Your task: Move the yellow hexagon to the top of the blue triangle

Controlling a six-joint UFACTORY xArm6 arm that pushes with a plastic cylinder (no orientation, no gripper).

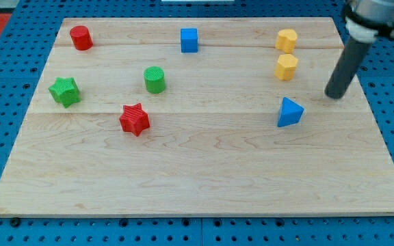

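Two yellow blocks stand at the view's upper right. The lower one (pixel 286 67) looks like the yellow hexagon; the upper yellow block (pixel 286 40) sits just above it, and its shape is harder to tell. The blue triangle (pixel 289 113) lies below the lower yellow block, with a gap between them. My tip (pixel 333 95) rests on the board to the right of the blue triangle and to the lower right of the yellow hexagon, touching neither.
A blue cube (pixel 189 39) is at top centre. A red cylinder (pixel 81 37) is at top left. A green cylinder (pixel 154 79), a green star (pixel 64 91) and a red star (pixel 135 119) stand on the left half. The wooden board (pixel 197 178) sits on a blue pegboard.
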